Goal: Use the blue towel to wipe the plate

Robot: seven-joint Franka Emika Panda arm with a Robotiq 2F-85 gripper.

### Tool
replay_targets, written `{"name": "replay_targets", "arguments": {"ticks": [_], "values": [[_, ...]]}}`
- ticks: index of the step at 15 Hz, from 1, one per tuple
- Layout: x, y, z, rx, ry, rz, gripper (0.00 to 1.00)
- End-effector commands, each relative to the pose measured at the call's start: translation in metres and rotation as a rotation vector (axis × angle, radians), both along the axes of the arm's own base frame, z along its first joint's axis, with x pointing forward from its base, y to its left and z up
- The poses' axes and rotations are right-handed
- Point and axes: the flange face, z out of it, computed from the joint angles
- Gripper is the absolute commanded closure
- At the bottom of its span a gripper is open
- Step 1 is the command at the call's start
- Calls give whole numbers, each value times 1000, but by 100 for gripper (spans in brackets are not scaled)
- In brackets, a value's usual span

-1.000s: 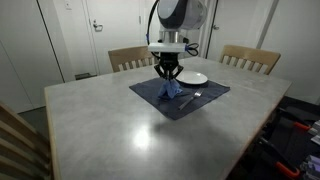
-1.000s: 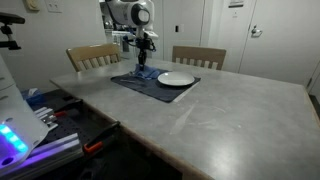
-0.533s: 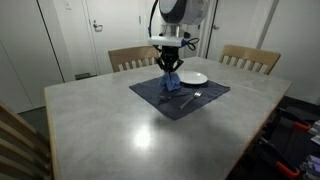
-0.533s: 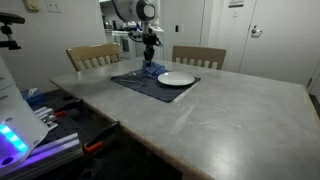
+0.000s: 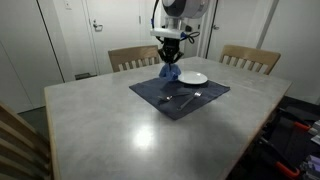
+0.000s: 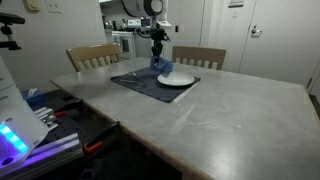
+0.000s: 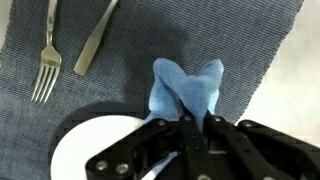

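Note:
My gripper [image 5: 169, 61] is shut on the blue towel [image 5: 170, 73] and holds it in the air above the dark placemat [image 5: 150, 93], beside the white plate [image 5: 193, 78]. In the wrist view the towel [image 7: 186, 88] hangs bunched from the shut jaws [image 7: 193, 122], with the plate's rim [image 7: 95, 145] just below left. In an exterior view the towel [image 6: 159, 65] hangs by the left edge of the plate [image 6: 177, 79].
A fork [image 7: 45, 57] and a spoon [image 7: 93, 38] lie on the placemat [image 7: 240, 30]. The grey table [image 5: 110, 130] has wooden chairs behind it [image 5: 130, 57] [image 5: 250, 58]. A cart with cables stands beside the table [image 6: 60, 125].
My gripper has lifted the blue towel off the placemat and carried it towards the plate.

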Motion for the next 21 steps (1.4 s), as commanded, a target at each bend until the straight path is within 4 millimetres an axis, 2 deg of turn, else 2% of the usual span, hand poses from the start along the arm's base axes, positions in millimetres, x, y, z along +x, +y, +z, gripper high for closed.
{"name": "replay_targets", "arguments": {"ticks": [1, 5, 9, 15, 21], "values": [[14, -15, 8, -11, 3, -26, 98], [21, -33, 14, -56, -18, -75, 98], [20, -54, 16, -86, -21, -133, 98], [10, -80, 1, -126, 0, -235, 98], [1, -90, -25, -157, 42, -325, 98]]}}
